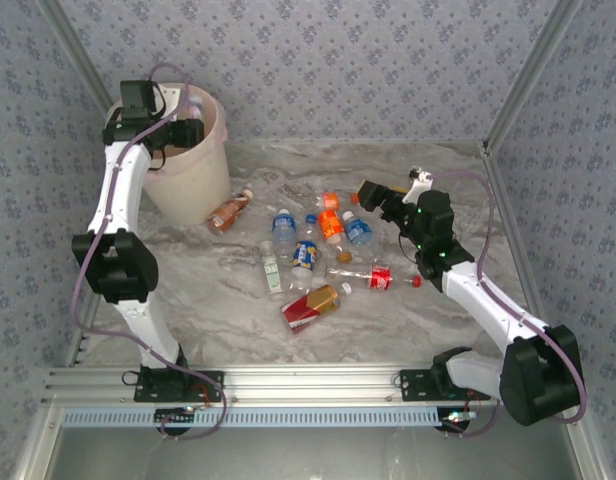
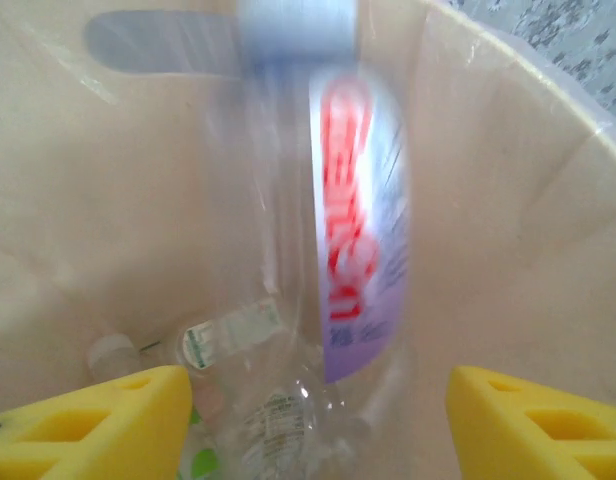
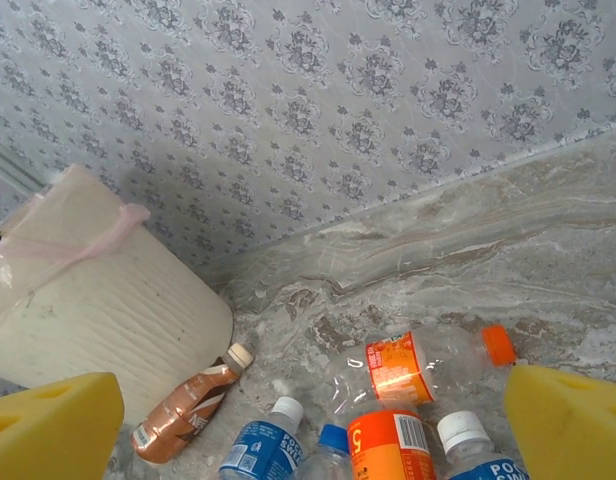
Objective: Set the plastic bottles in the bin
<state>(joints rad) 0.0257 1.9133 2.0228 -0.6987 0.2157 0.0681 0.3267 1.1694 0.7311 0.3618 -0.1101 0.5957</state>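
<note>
Dropping a clear red-lettered plastic bottle from the parted left claw into the cream round plastic bin below; the wide-open right claw should grab next.

A robot test cell in a lab, not a lived-in room. The marble-look desk is boxed in by flat panels papered in a grey floral print, with bare metal posts at the corners. Two white robot arms stand on an aluminium rail at its near edge, trailing loose cables. Plastic bottles lie strewn beside a bin.
</note>
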